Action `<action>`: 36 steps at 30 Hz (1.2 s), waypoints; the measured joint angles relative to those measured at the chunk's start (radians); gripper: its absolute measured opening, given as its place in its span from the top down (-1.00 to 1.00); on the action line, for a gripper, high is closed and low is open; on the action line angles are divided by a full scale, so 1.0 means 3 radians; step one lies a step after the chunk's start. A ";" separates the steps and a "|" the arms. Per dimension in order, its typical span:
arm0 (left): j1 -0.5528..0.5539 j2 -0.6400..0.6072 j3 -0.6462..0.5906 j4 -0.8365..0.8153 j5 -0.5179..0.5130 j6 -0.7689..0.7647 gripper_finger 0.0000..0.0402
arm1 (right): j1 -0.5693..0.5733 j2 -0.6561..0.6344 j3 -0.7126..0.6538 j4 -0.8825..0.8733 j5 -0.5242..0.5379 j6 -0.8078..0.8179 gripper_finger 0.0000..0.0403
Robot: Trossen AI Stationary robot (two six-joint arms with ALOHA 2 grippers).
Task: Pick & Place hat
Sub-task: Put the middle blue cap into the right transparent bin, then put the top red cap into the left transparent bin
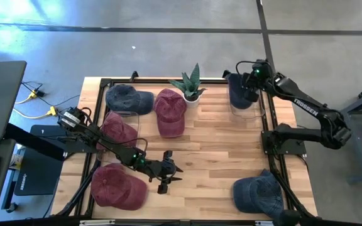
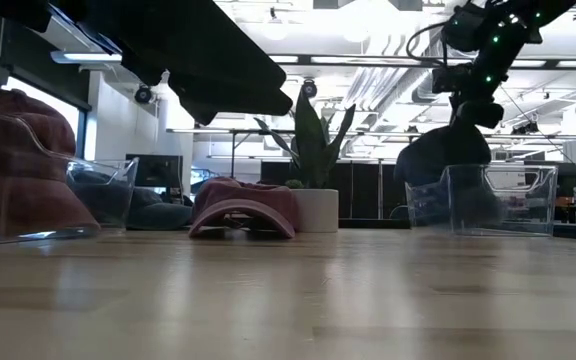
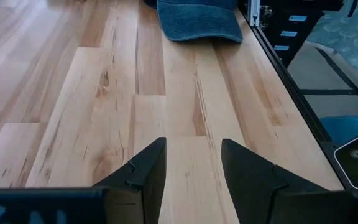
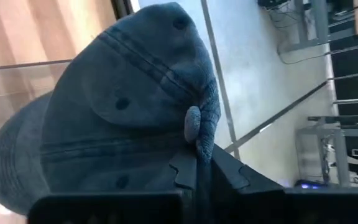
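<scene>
A dark blue hat hangs at the table's far right corner over a clear bin, with my right gripper shut on it. In the low view the hat hangs under the gripper, and its lower part is below the bin's rim. My left gripper stands open, with nothing between its fingers, over bare wood near the front edge. Another blue hat lies on its brim ahead of it. My right gripper pinches a small fold of the hat's crown between its two fingers, at their free ends. It comes slanting down from above. The hat hangs below the fingers with its brim lowest. Whether the hat touches the bin I cannot tell.
A potted plant stands at the far middle. A blue hat and a maroon hat lie near it. Two more maroon hats lie at the left, and a blue one at the front right. The middle of the table is bare wood.
</scene>
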 joint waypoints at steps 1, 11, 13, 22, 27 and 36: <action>0.0000 0.0000 0.0000 0.0000 -0.0003 0.0000 0.26 | -0.0001 0.0000 0.0000 0.0004 0.0017 -0.0001 0.87; 0.0000 0.0001 0.0001 0.0001 -0.0002 0.0000 0.26 | 0.0018 -0.0007 0.0001 0.0169 0.0868 0.0163 0.12; 0.0000 0.0001 0.0001 0.0001 -0.0002 0.0000 0.26 | 0.0065 -0.0024 0.0001 0.0241 0.0956 0.0278 0.02; 0.0000 0.0001 0.0001 0.0005 -0.0017 0.0000 0.26 | 0.0719 -0.0230 0.0006 0.0211 0.0970 0.1276 -0.09; 0.0000 0.0001 0.0002 -0.0005 -0.0142 -0.0021 0.26 | 0.1520 -0.0306 0.0006 0.0038 0.0339 0.2083 0.04; -0.0118 -0.0422 0.0477 -0.1838 -0.0578 -0.0624 0.26 | 0.3601 -0.0270 -0.0909 0.1347 0.0037 0.3123 0.43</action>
